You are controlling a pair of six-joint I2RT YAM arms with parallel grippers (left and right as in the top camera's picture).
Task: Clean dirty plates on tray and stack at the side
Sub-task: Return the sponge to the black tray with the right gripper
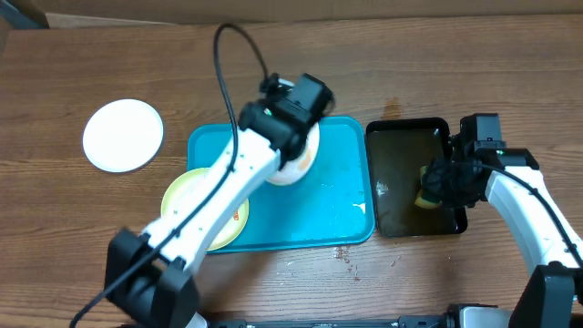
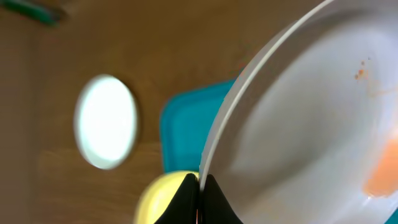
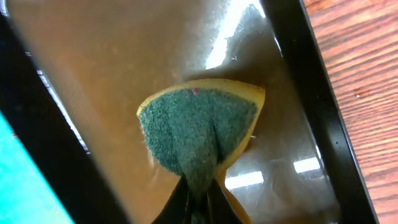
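the white plate (image 1: 296,162), with an orange-brown smear on its face, sat over the upper middle of the turquoise tray (image 1: 337,196), near the centre of the overhead frame. the left gripper (image 2: 199,190) was fully closed on its rim, the two dark fingers (image 2: 186,200) pinching the thin edge at the bottom of the left wrist view. whether the plate's far edge touched the tray could not be told. the yellow-green plate (image 1: 205,208) lay at the tray's lower left, partly under the left arm (image 1: 232,182), its edge reaching out past the tray's left rim. a second white plate (image 1: 123,135) lay flat on the wooden table (image 1: 73,246) in the upper left of the frame, well apart from the tray.

just right of the turquoise tray stood the black tray (image 1: 408,125), holding a film of brownish liquid. the right gripper (image 3: 199,202) was inside it, at the right-centre of the overhead frame, clamped tight on a sponge (image 3: 198,130). the sponge's green scouring face was toward the camera with the yellow body behind, and it was pinched and folded at the bottom of the right wrist view. it hung over the wet floor; whether it touched the liquid was not clear.
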